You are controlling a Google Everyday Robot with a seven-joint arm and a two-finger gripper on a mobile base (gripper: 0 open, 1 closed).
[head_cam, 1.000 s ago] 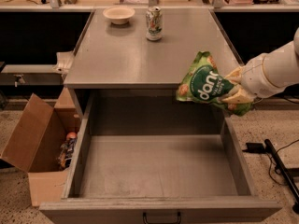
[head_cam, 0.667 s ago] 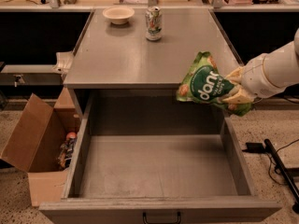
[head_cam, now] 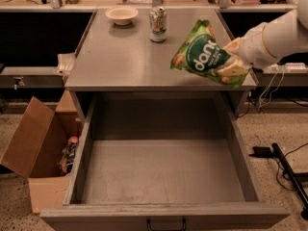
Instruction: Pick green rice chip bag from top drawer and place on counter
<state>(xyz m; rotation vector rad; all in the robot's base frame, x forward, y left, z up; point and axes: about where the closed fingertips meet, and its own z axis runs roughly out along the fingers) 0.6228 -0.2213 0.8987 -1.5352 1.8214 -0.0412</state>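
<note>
Green rice chip bag (head_cam: 204, 53) hangs in the air over the front right corner of the counter (head_cam: 126, 60). It is tilted, with its dark round logo and white letters facing the camera. The gripper (head_cam: 235, 57) reaches in from past the counter's right edge on a white arm (head_cam: 279, 32) and grasps the green rice chip bag by its right side. The bag's crinkled lower edge shows just above the counter's front edge. Whether it touches the grey surface cannot be told.

Near the back edge of the counter stand two other things. A green-white drink can (head_cam: 158, 24) is upright about midway along that edge. A shallow cream bowl (head_cam: 121, 14) sits just to its left, toward the back left corner. Both are well apart from the bag. The can is the nearer one, back and to the left of it.

Below the counter's front edge, the top drawer (head_cam: 163, 174) is pulled fully out toward the camera. Its flat grey floor and tall sides are in view, and a small dark handle (head_cam: 166, 224) is on its front face. The bag is outside the drawer, above and behind its right rear corner.

On the speckled floor to the left of the drawer sits a brown cardboard box (head_cam: 30, 146) with its flaps open. It holds some small coloured things that cannot be made out. Black cables (head_cam: 286, 165) lie on the floor to the right of the drawer, beyond the counter's right edge.
</note>
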